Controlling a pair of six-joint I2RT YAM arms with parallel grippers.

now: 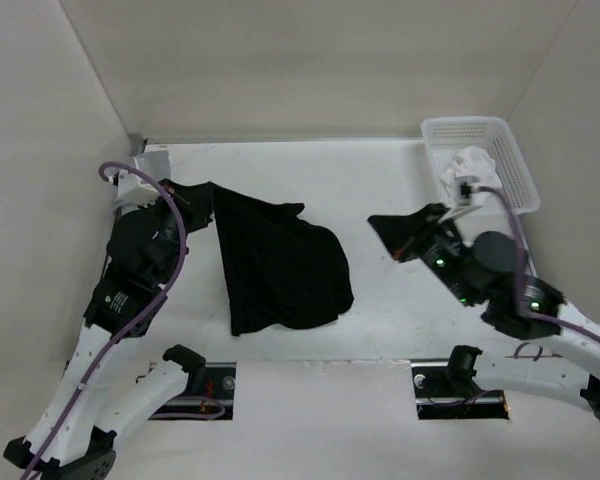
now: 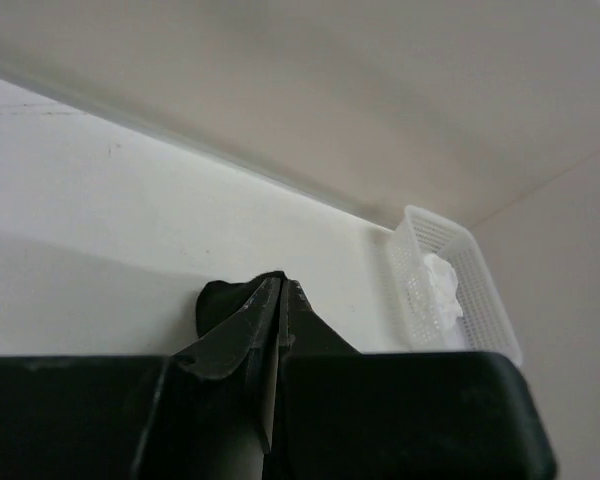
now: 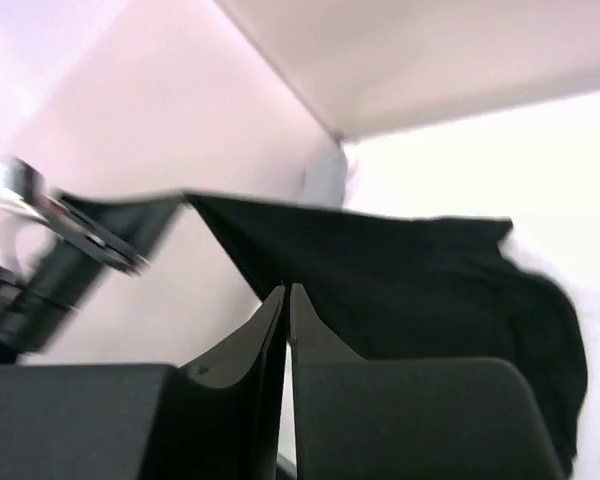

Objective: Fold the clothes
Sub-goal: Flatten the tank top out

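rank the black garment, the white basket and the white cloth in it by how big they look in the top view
1. black garment: clearly the largest.
2. white basket: much smaller, at the far right.
3. white cloth: smallest, bunched inside the basket.

White table [image 1: 380,330], plain off-white walls [image 1: 310,60] on three sides, soft even light, faint shadows
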